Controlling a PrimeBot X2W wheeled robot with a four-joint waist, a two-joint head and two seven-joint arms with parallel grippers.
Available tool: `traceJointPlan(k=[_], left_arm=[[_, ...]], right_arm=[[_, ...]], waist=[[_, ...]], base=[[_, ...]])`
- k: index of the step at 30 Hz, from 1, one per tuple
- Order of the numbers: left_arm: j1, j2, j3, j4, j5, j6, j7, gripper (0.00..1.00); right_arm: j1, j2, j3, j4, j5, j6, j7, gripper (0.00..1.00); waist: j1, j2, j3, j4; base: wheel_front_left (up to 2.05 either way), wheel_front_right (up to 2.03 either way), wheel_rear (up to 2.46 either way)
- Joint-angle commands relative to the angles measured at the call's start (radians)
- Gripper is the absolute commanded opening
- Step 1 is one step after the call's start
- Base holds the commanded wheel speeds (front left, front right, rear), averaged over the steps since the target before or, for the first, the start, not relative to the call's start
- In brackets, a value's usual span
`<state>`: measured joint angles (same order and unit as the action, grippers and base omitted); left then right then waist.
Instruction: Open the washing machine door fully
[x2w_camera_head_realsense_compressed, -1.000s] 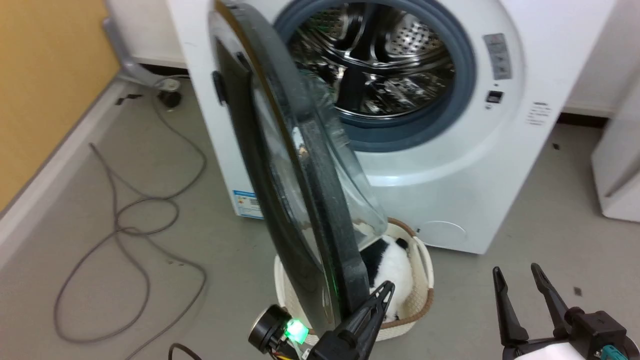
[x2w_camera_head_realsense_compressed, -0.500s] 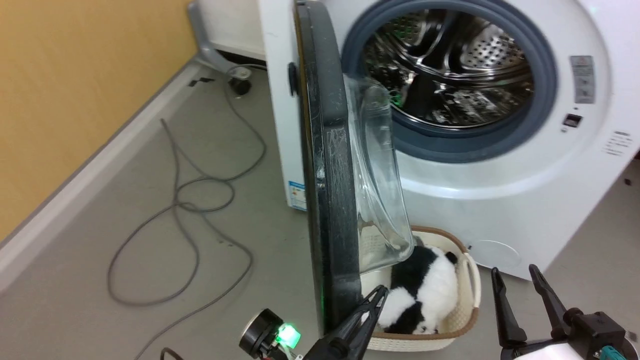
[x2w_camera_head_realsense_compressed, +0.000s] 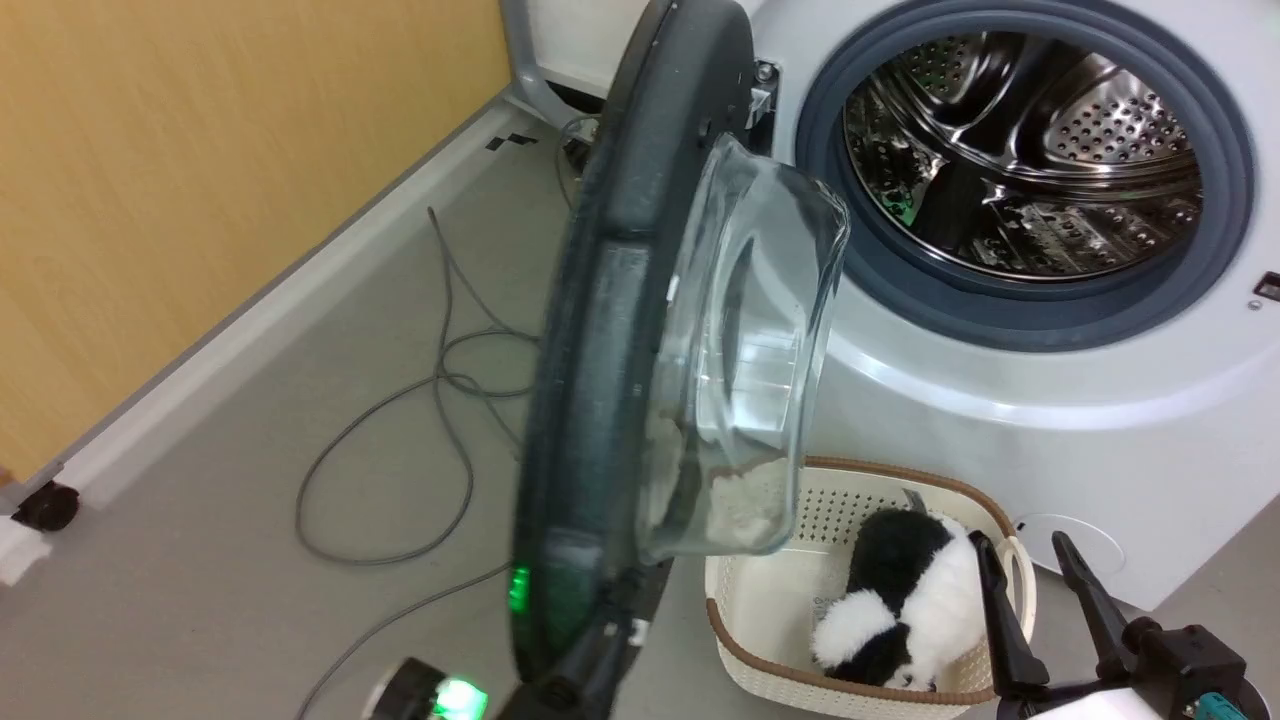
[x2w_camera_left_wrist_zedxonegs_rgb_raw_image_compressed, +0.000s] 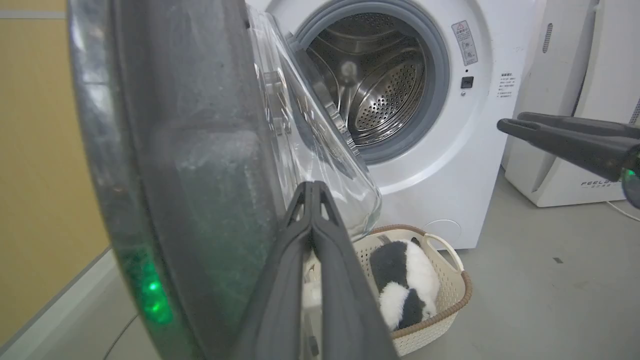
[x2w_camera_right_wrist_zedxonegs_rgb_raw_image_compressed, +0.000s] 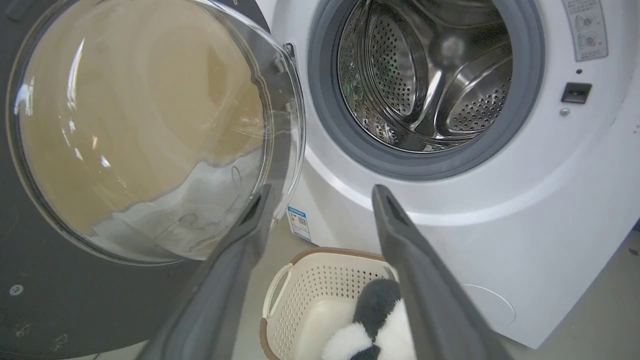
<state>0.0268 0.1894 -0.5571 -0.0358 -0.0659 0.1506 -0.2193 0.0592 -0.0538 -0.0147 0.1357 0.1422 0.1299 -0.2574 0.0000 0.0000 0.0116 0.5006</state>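
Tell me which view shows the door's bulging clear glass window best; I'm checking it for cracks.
Right wrist view: the bulging clear glass window faces the camera, nearly whole. The head view shows it side-on; the left wrist view shows it nearly edge-on.

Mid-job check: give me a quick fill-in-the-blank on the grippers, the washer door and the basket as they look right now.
1. The left gripper, close by the inner side of the washing machine door, is ____.
2. The right gripper is ____ and holds nothing.
3. The plush toy in the basket before the washing machine is black and ____.
Missing words: shut; open; white.
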Motion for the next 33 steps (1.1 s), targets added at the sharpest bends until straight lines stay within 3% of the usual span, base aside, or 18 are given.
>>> traceJointPlan(k=[1,13,17,33], left_arm=[[0.011,0.014,0.024,0.002,-0.009,0.015,0.003,0.00],[-0.036,0.089,0.254,0.076,-0.108,0.087,-0.030,0.00],[-0.071,0.089,0.338,0.123,-0.180,0.077,-0.039,0.00],[-0.206,0.079,0.588,0.251,-0.228,0.052,-0.042,0.00]], right_arm=[[0.011,0.004,0.002,0.002,-0.002,0.001,-0.004,1.00],[0.003,0.004,0.007,0.003,-0.024,0.001,-0.004,1.00],[-0.006,0.004,0.001,0.003,-0.036,0.001,-0.004,1.00],[-0.047,-0.004,-0.007,-0.002,-0.067,0.001,-0.004,1.00]], waist=[[0.0000,0.0000,0.002,0.006],[0.0000,0.0000,0.038,-0.012],[0.0000,0.0000,0.056,-0.028],[0.0000,0.0000,0.134,-0.101]], base=[[0.00,0.00,0.00],[0.00,0.00,0.00],[0.00,0.00,0.00],[0.00,0.00,0.00]])
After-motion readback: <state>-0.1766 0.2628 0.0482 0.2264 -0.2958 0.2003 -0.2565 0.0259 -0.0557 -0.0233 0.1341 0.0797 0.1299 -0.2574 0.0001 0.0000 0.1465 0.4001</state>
